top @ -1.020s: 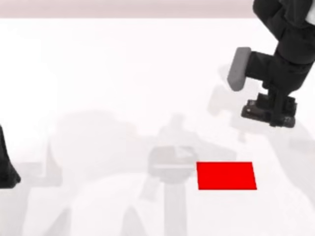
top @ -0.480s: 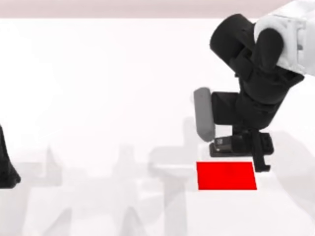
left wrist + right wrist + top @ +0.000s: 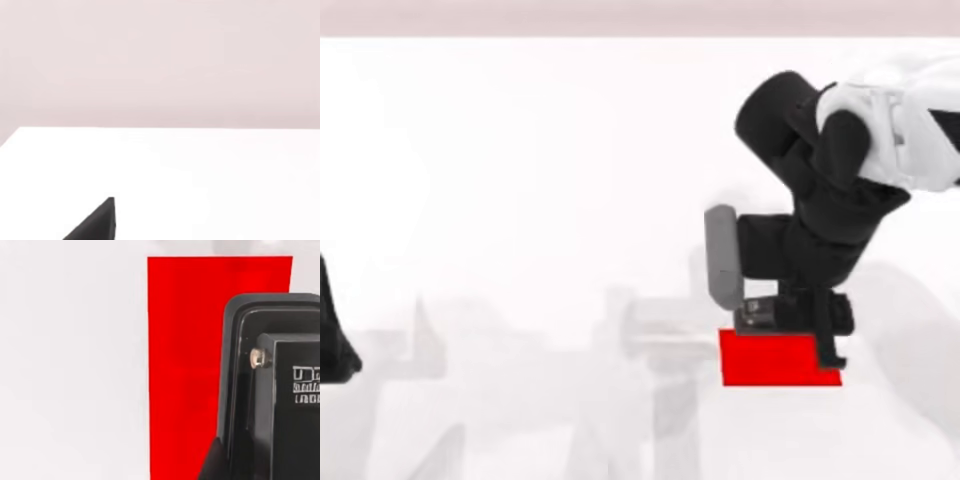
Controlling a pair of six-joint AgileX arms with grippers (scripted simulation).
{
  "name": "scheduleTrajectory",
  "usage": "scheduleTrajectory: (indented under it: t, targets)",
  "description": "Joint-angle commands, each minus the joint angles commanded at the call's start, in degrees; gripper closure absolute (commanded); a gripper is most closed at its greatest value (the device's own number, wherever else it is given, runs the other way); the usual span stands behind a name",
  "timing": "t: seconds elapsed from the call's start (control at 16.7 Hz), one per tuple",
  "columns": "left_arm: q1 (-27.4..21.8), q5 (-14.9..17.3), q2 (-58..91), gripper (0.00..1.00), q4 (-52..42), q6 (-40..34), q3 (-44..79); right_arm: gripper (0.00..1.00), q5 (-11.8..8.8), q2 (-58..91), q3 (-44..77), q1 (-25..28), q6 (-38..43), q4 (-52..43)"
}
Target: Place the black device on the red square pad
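Two arms are present, but only one is at work. Right gripper [image 3: 790,322] hangs at the far edge of the red square pad [image 3: 775,365], gripping the black device [image 3: 760,313], whose near end overlaps the pad's far border in the top view; the fingers are closed narrowly on the device's sides (the contact itself is largely masked by the wrist body above). Over the last second the right arm has carried the device from the far right of the table, well apart from the pad, to a position just beyond it half a second ago, and now partly over it; the pad has not shifted. In the right wrist view the device [image 3: 272,385] fills one side of the picture with the pad [image 3: 185,365] spread behind and beside it, showing that the device sits toward one edge of the red area, not over its middle. Whether the device already touches the pad or is held just above it cannot be told. Judged from this, the transport step is nearly finished: a small further shift toward the pad's centre, a lowering and a release appear to remain, and releasing at once would risk leaving the device overhanging the border. Left gripper [image 3: 335,340] is parked at the table's left edge, well apart from the pad; its wrist view shows only bare white table [image 3: 210,175] and one dark fingertip.
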Motion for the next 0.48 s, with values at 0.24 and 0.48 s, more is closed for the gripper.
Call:
scheduleTrajectory:
  t: [0.24,0.48]
  targets:
    - [0.0,0.0,0.0,0.0,0.0,0.0,0.0,1.0,0.0,3.8,-6.1,0.4,0.1,10.1]
    - [0.0,0.0,0.0,0.0,0.0,0.0,0.0,1.0,0.0,4.8,-7.5,0.6,0.1,12.1]
